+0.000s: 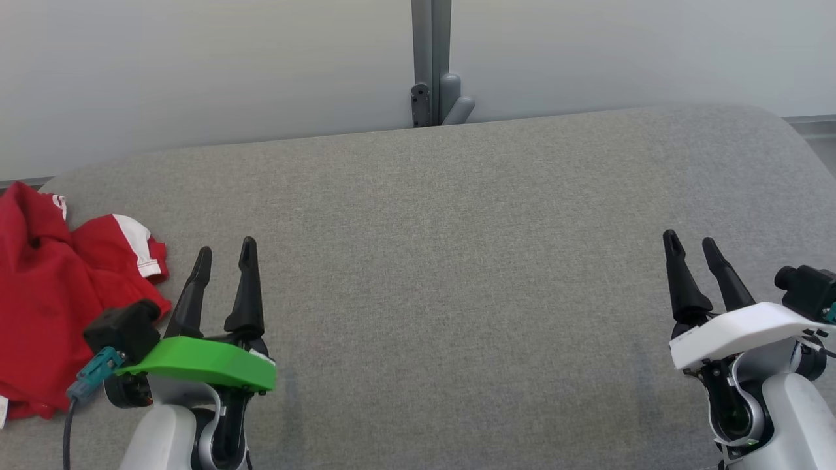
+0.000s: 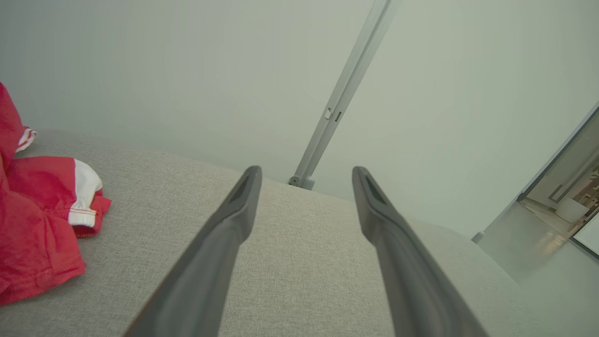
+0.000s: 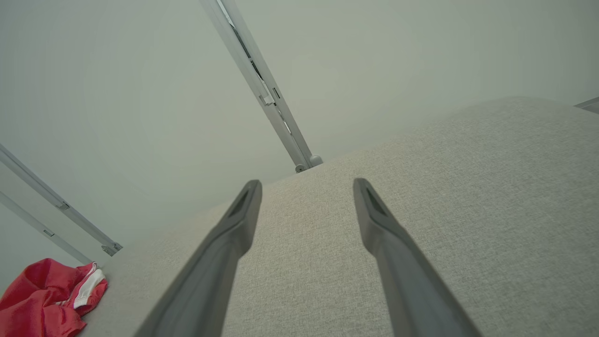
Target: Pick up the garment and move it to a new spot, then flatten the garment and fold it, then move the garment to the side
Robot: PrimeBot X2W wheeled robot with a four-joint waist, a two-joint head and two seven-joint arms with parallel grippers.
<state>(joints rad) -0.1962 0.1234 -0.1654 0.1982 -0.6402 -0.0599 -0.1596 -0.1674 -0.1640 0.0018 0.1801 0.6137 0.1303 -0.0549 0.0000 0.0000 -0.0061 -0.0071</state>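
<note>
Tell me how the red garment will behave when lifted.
The garment lies crumpled in soft folds, so it will likely hang limp from wherever it is pinched. Its thin fabric looks light. The white-cuffed sleeve sticks out loose, so it may trail on the grey surface.

We hold both arms low and forward, one at each lower corner of the head view, fingers pointing up and away from us. Our left gripper (image 1: pixel 226 247) stands open, its two dark fingers leaning a little to the right. They rise from the green wrist cover (image 1: pixel 209 365), with the left camera block (image 1: pixel 124 329) on its outer side and the pale left forearm (image 1: pixel 160 437) below. Our right gripper (image 1: pixel 689 239) is open too, leaning left out of the white wrist cover (image 1: pixel 744 329). The right camera block (image 1: pixel 806 287) sits outboard of it, above the right forearm (image 1: pixel 793 418). In both wrist views our fingers (image 2: pixel 220 243) (image 3: pixel 395 262) stand well apart.
</note>
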